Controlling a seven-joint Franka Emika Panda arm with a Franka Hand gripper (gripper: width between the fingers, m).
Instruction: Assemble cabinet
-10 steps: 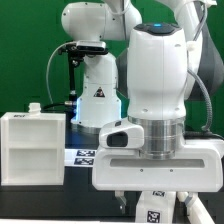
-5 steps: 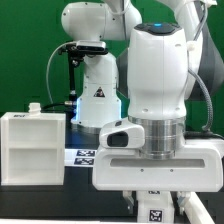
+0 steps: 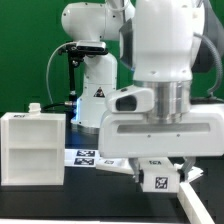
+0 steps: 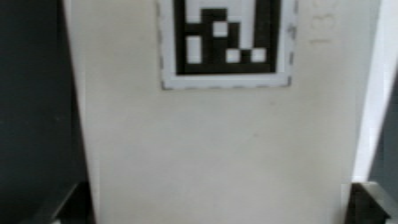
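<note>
The cabinet (image 3: 30,148) stands open-fronted at the exterior view's left, well apart from the gripper (image 3: 160,176), whose fingers look clamped on 1 small tagged white panel (image 4: 214,140), so assembly seems early, this panel not yet fitted.

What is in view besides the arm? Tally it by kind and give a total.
Cabinet: 1
Panel, held in the hand: 1
Marker board: 1
Loose white pieces: at least 3
Total: at least 6
</note>
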